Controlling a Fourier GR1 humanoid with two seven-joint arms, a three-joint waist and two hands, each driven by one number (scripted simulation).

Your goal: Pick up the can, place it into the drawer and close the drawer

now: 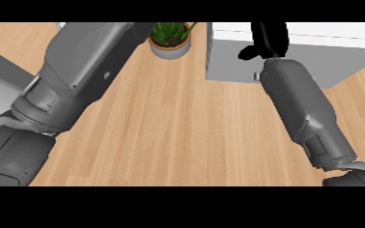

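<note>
The drawer unit [235, 60] is a grey box with a white top, standing at the back right of the wooden counter. A small handle [255, 76] shows on its front, beside my right forearm. My right hand [268, 37] is black and lies over the unit's white top, with its thumb pointing left and its upper part cut off by the view's edge. No can shows anywhere. My left forearm [85, 72] runs up the left side to the top edge, and its hand is out of view.
A potted green plant [170, 39] stands at the back, between my left forearm and the drawer unit. Bare wooden counter [185, 125] fills the middle and front. A grey surface [14, 75] borders the counter at far left.
</note>
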